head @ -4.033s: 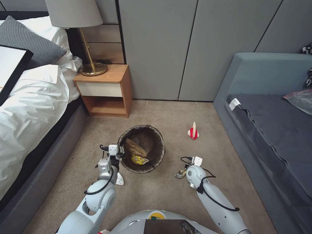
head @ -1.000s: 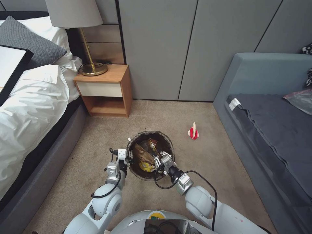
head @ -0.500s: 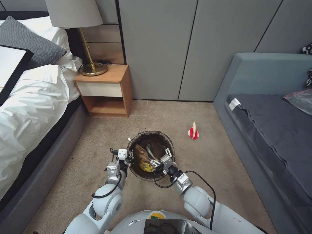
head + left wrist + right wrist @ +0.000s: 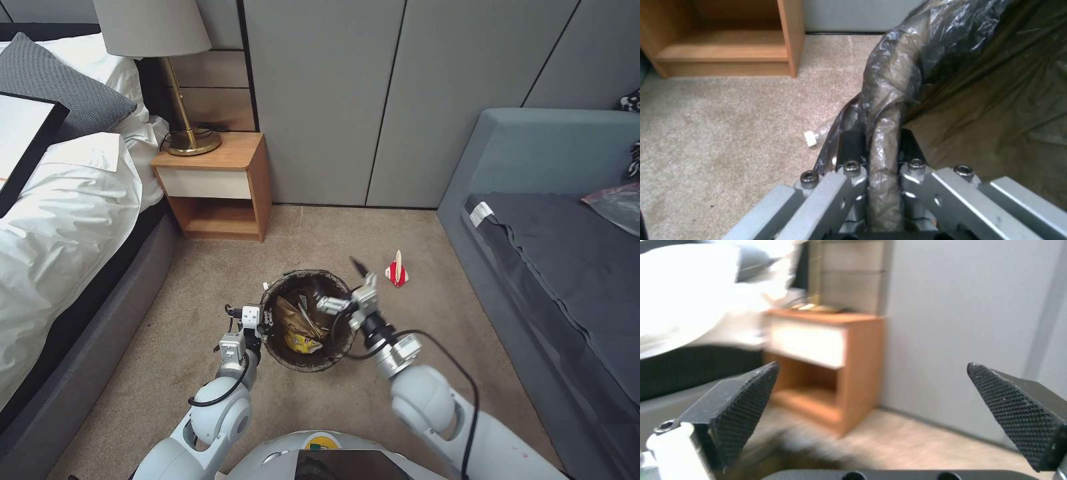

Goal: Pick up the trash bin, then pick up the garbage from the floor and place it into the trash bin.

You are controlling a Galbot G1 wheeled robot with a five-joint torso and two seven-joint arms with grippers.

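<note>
The trash bin (image 4: pixel 308 328) is clamped at its rim by the left gripper (image 4: pixel 878 150); beside it, the right gripper (image 4: pixel 345 290) is spread wide, empty. The thin liner could slip, tipping the contents out.

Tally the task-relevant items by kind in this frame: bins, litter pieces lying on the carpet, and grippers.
Trash bin: 1
Litter on the carpet: 2, the red scrap and a clear bottle beside the bin
Grippers: 2, the left gripper and the right gripper
Total: 5

Left pincer (image 4: pixel 265 325) clamped, right pincer (image 4: pixel 343 290) spread wide
</note>
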